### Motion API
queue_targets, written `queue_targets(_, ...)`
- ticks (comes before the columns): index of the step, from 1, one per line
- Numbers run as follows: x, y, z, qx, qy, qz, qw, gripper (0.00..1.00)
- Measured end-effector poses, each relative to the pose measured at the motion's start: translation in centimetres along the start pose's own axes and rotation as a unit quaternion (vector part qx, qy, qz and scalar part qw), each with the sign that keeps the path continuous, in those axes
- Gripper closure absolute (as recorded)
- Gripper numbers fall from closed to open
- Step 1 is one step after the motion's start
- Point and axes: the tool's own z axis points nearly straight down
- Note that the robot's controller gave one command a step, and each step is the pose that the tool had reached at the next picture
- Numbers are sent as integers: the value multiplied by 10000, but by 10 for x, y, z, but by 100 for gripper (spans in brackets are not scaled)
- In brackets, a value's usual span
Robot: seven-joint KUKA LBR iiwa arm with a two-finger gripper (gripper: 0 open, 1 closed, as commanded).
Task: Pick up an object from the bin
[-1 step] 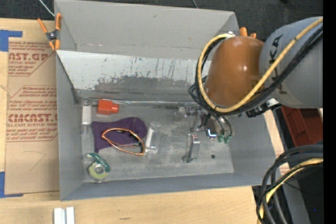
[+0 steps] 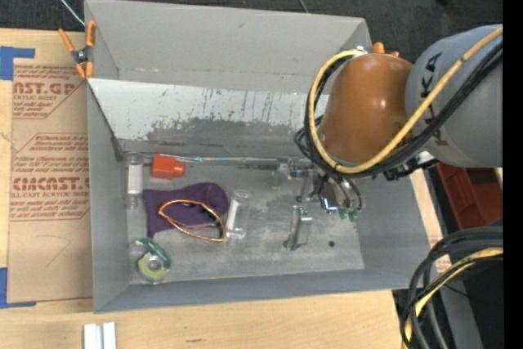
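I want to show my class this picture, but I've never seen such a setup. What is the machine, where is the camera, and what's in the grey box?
This is a robot arm with an orange cover, reaching in from the right. The camera looks down from above. Its gripper hangs low over bare floor in the right part of the grey metal bin. To its left lie an orange block, a purple cloth with a copper-coloured wire loop on it, a clear plastic piece and a greenish tape roll. I see nothing held.
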Motion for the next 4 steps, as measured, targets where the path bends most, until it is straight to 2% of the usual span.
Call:
queue_targets(1, -51, 64, 53, -14, 42, 29, 10000, 0)
queue_targets(2, -28, 69, 15, -10, -14, 271, 9996, 0)
queue_targets(3, -47, 135, 36, -13, 10, -666, 9978, 0)
queue_targets(4, -62, 118, 114, -10, -12, -2152, 9766, 0)
